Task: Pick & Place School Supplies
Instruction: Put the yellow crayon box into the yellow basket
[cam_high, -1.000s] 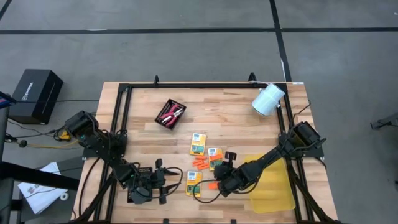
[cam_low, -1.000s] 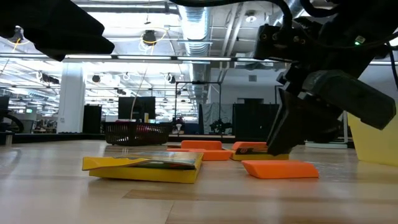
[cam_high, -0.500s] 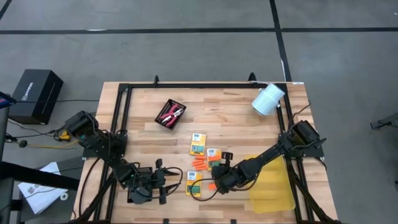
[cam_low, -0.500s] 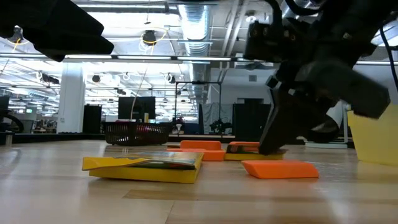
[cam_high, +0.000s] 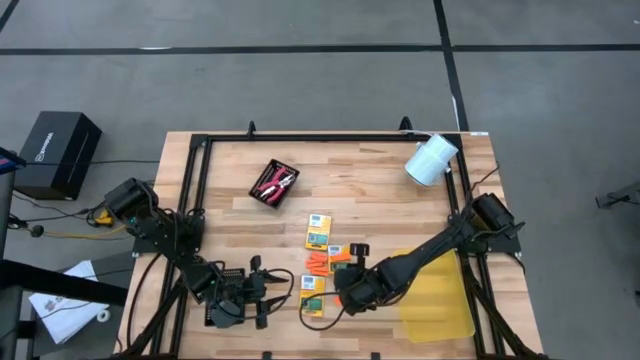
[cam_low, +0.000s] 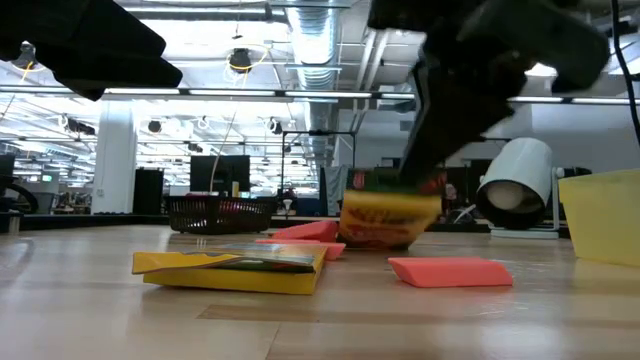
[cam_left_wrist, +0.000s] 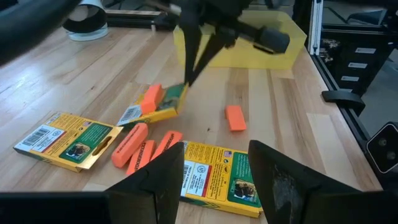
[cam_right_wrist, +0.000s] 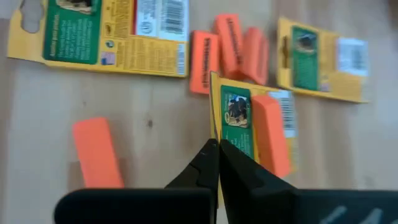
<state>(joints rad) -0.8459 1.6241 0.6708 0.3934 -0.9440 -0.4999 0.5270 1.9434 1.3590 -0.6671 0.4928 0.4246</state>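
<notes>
two arms reach over the wooden surface (cam_high: 380, 200). beside the yellow bin (cam_high: 440, 300), the right pincer (cam_right_wrist: 216, 149) is clamped on the edge of a crayon box (cam_left_wrist: 155, 109), holding it tilted off the surface with an orange piece (cam_right_wrist: 270, 134) lying on it. further from the bin, the left pincer (cam_left_wrist: 214, 180) gapes above another box (cam_left_wrist: 214, 180).

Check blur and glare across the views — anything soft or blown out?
Low view: right hand and its arm smeared, lifted crayon box soft, ceiling lights blown out. Right wrist view: background soft, fingertips and held box edge fairly sharp. Left wrist view: sharp on the near crayon box. High view: even light, no glare.
</notes>
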